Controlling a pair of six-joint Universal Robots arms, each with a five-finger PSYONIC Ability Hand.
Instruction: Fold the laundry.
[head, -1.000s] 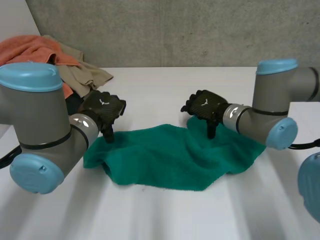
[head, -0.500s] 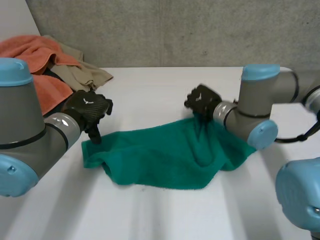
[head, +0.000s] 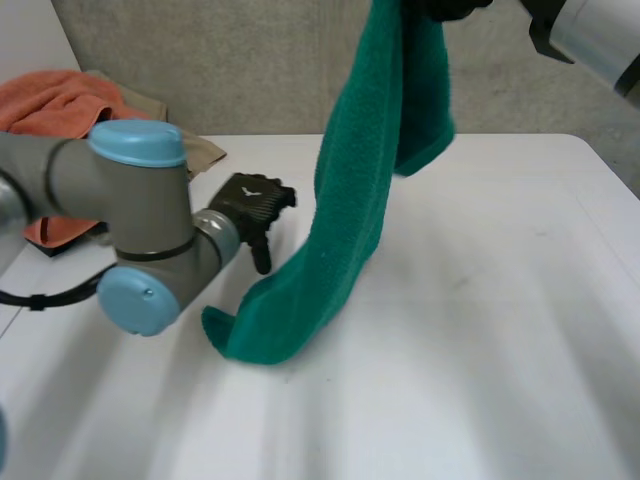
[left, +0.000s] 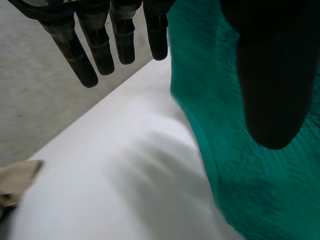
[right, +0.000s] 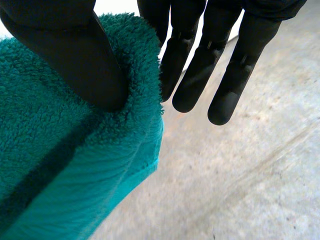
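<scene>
A green towel hangs in a long drape from high above the table, and its low end rests crumpled on the white table. My right hand holds the towel's top. In the right wrist view the thumb pinches the green towel's edge against the fingers. My left hand is low over the table, just left of the hanging cloth. In the left wrist view its fingers are straight and the green towel lies beyond the thumb, ungripped.
An orange cloth and a beige cloth are piled at the table's back left; a beige corner lies beyond my left fingertips. A concrete wall stands behind the table.
My right hand closed on the towel and lifted it from flat on the table to a high hanging drape. My left hand opened wider and swung right toward the cloth.
</scene>
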